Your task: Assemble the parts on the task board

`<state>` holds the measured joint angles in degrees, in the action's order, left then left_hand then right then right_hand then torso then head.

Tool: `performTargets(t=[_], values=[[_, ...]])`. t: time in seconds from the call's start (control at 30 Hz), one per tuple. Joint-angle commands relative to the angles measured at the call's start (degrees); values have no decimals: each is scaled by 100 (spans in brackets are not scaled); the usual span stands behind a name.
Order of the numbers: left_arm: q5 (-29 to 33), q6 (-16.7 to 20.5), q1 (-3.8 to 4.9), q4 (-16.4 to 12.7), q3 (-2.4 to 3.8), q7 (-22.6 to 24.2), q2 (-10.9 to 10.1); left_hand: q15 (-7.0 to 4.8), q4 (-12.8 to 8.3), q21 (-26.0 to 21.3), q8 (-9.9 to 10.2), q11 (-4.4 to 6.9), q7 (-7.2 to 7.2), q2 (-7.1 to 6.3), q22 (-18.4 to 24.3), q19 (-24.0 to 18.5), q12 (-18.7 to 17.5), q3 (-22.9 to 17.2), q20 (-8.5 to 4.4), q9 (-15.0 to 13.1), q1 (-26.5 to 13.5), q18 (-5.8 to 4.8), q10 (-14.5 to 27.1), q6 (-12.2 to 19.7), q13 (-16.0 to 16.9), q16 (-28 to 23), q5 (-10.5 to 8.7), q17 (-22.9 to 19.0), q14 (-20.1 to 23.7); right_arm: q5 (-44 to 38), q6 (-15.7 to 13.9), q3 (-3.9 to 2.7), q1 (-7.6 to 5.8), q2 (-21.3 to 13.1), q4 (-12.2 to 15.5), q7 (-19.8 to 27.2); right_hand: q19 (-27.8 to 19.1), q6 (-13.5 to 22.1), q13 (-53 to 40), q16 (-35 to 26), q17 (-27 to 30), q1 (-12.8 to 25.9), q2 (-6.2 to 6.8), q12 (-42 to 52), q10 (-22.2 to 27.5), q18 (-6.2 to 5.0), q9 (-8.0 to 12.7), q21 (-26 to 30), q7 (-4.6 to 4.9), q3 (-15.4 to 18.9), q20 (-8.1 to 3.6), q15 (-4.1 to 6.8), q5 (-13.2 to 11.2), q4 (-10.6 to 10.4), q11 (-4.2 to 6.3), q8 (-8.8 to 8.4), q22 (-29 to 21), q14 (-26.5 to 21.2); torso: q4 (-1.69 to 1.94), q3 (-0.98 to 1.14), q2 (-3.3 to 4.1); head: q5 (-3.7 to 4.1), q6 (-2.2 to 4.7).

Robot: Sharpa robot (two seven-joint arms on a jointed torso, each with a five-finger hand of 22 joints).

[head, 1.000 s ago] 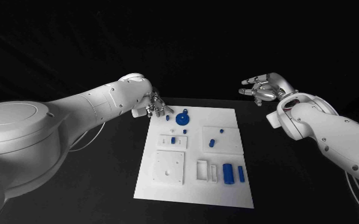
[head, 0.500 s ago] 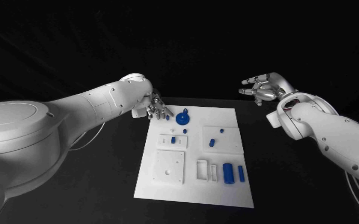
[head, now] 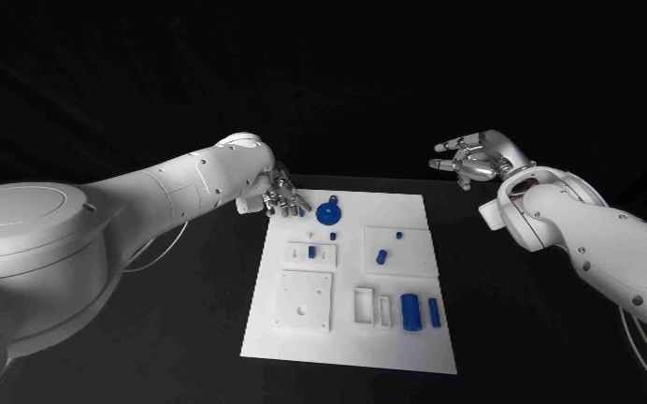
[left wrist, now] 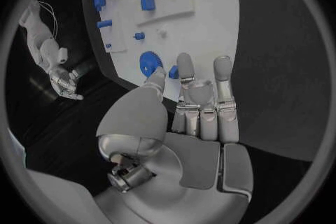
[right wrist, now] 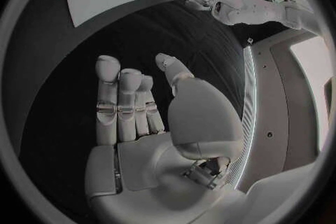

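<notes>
- L hand at far-left corner of task board; fingers bent, side by side, holding nothing. In wrist view the fingertips reach over the board edge, next to a small blue part and the blue gear; can't tell if touching.
- R hand well off the board, above black table past far-right corner; fingers loosely spread, slightly bent, nothing held.
- Blue gear lies flat near board's far edge, round, stub towards far-right.
- Small blue peg on right plate, long axis slightly slanted, roughly near-far.
- Blue block on left small plate, mid board.
- Two blue cylinders near the board's near-right side, side by side, lying with long axes near-far; thicker one on the left.
- White rectangular plate near-left of board.
</notes>
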<state>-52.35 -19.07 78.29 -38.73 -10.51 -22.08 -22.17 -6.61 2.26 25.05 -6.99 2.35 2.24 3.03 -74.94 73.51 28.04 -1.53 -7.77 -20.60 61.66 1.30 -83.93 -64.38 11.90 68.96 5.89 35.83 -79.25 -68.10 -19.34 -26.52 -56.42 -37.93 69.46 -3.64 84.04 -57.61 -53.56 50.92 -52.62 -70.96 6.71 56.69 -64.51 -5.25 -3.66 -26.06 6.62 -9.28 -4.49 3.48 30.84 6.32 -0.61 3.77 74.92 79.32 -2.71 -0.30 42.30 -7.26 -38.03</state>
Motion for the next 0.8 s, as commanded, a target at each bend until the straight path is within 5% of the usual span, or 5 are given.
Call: performTargets(t=[0.03,0.5,0.8], values=[[111,1,-2,2,0,79,13,2,-3,-17,47,-21,17,97,-87,-31,-31,87,14,-16,12,17,-231,33,-8,-12,-22,-15,39,0,38,-4,0,4,3,30,90,-1,7,-27,-1,10,13,2,39,-115,-3,20,21,-3,4,-5,38,-21,8,-19,276,-28,2,1,-2,3,3],[319,36,-8,34,-3,78,38,8,25,-24,65,-31,29,109,-88,-34,-72,118,18,5,-3,18,-218,46,-23,-28,-84,-37,49,0,56,-4,0,13,-17,27,90,-1,7,-27,-1,10,13,2,39,-115,-3,20,21,-3,4,-5,38,-21,8,-19,276,-28,1,-1,1,8,-19],[338,18,-10,30,-5,73,36,6,-240,-38,48,-26,15,267,-88,-49,-120,-12,18,-10,472,12,-208,61,-37,-33,-81,-45,61,0,65,-4,0,16,-22,25,90,-6,11,-35,4,18,11,9,40,-114,-3,34,19,-15,4,-6,42,-27,9,-20,276,-31,4,-4,1,11,-28]])
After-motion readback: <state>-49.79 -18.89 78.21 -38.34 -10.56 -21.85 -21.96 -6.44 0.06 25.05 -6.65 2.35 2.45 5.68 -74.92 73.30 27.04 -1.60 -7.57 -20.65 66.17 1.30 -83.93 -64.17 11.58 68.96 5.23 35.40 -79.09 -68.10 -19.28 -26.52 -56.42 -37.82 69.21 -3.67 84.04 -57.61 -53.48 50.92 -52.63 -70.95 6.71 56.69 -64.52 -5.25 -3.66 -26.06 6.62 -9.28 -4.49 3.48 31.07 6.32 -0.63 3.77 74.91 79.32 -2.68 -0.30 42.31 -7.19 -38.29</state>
